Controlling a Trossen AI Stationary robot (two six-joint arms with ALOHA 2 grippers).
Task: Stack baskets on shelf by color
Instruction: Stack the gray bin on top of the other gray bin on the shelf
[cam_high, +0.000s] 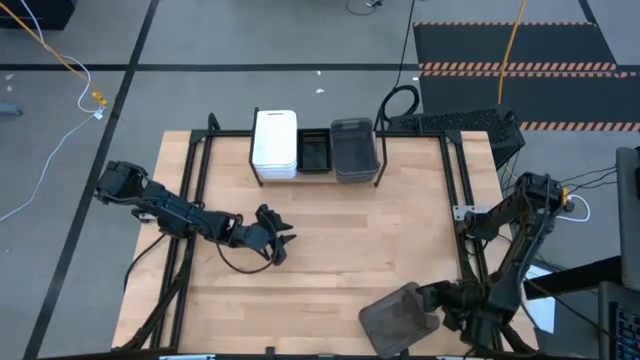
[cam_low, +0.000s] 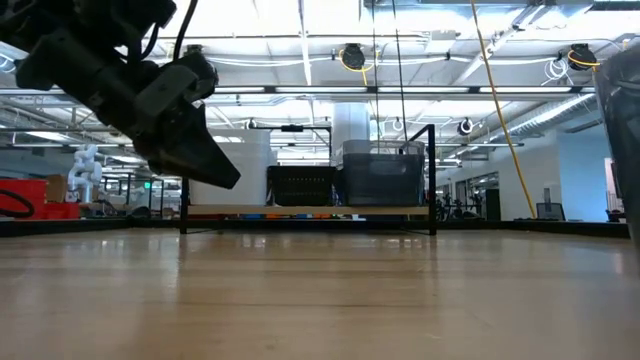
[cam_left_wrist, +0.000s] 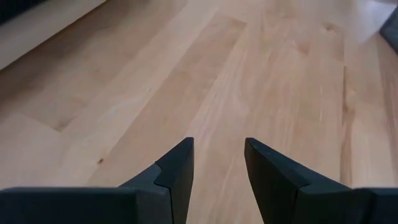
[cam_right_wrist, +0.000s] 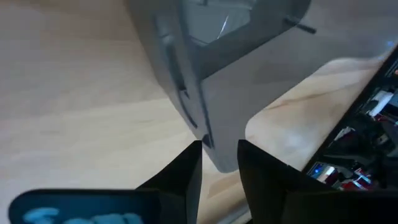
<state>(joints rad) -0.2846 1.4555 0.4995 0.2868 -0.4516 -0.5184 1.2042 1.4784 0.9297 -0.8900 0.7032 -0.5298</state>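
Observation:
The shelf stands at the table's far edge, its board between black posts. On it sit a stack of white baskets, black mesh baskets and grey translucent baskets. My left gripper hovers open over the table's left middle, and nothing is between its fingers. My right gripper is at the near right edge, part open at another grey translucent basket, which shows at the low view's right edge. My right gripper is not yet pinching the grey basket's side wall between its two fingers, which reach toward the table's left. The basket is not held yet.
Black frame rails run along the table's left side and right side. Bare wood lies between the grippers and the shelf. A keyboard and cables lie beyond the far right corner.

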